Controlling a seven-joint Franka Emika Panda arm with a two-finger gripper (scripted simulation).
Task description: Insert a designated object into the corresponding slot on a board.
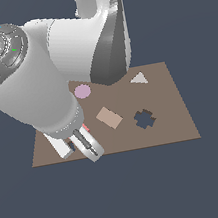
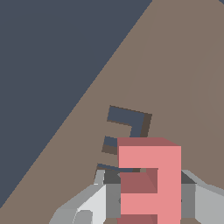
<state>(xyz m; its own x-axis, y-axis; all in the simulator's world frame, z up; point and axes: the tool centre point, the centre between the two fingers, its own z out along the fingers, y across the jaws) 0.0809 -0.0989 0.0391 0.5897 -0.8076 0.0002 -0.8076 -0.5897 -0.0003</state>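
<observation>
The red-pink E block (image 2: 151,183) sits between the grey fingers (image 2: 103,199) of my gripper (image 2: 151,203), which is shut on it. In the wrist view, the dark navy E-shaped slot (image 2: 127,120) lies in the brown board (image 2: 183,78), partly covered by the block. In the exterior view my gripper (image 1: 79,145) hangs low over the board's (image 1: 165,101) front corner on the view's left. Only a sliver of the red block (image 1: 86,128) shows there. The arm hides the slot in that view.
On the board lie a lilac disc (image 1: 82,91), a tan rectangular block (image 1: 109,117) and a pale triangle (image 1: 138,79). A dark jagged cross-like cutout (image 1: 144,119) sits toward the exterior view's right. The arm's bulk covers the board's left part.
</observation>
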